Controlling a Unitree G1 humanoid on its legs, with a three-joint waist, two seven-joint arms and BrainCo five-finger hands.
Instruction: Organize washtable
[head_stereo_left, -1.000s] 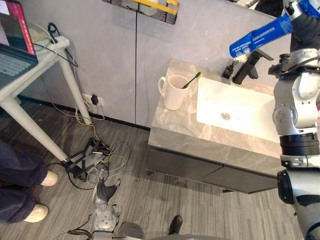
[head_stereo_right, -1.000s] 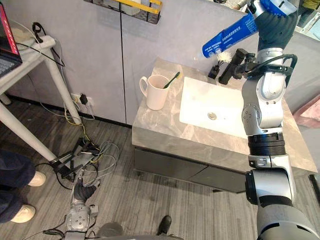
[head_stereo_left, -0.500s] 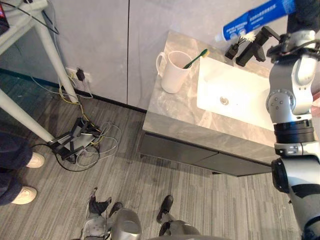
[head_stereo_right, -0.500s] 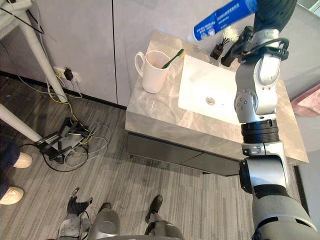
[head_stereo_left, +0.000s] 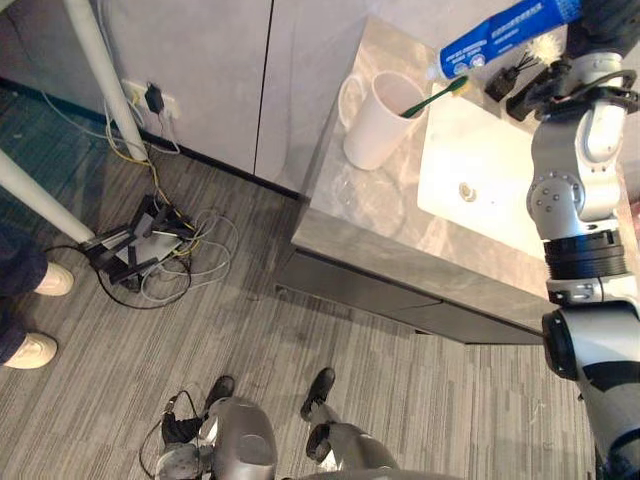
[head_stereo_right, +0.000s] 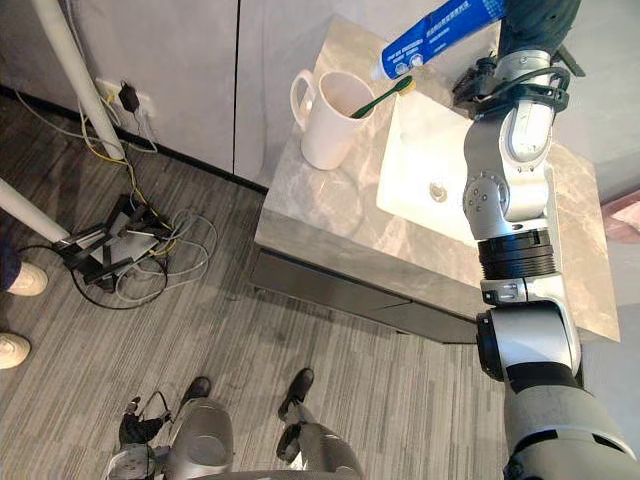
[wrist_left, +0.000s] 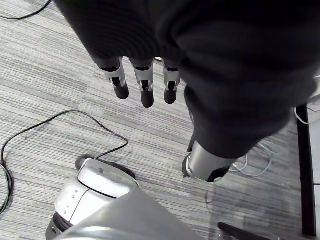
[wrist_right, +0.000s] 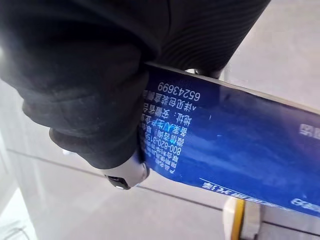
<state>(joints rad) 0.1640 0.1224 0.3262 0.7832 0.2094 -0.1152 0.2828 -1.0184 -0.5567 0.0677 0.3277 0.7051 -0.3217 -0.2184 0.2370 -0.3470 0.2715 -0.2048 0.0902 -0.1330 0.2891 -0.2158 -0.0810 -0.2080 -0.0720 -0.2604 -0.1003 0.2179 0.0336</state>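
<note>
A blue toothpaste tube (head_stereo_left: 505, 35) hangs slanted above the back of the marble washtable (head_stereo_left: 380, 225). My right hand (head_stereo_right: 535, 20) is shut on its flat end, as the right wrist view shows with the tube (wrist_right: 225, 145) pressed under the dark cover (wrist_right: 90, 100). The tube's cap end points down toward a white mug (head_stereo_left: 383, 122). A green toothbrush (head_stereo_left: 435, 97) leans in the mug, its head just below the cap. My left hand (wrist_left: 145, 87) hangs low beside my body over the floor, fingers straight, holding nothing.
A white sink basin (head_stereo_left: 490, 180) lies right of the mug, with a black faucet (head_stereo_left: 530, 85) and a white flower in a small black bottle behind it. Cables and a power strip (head_stereo_left: 150, 250) litter the floor on the left, near white table legs (head_stereo_left: 95, 60) and a person's shoes (head_stereo_left: 30, 350).
The camera has tilted down and moved closer to the washtable. The tube's cap end now sits nearer the mug, just above the toothbrush head. The left hand still hangs idle.
</note>
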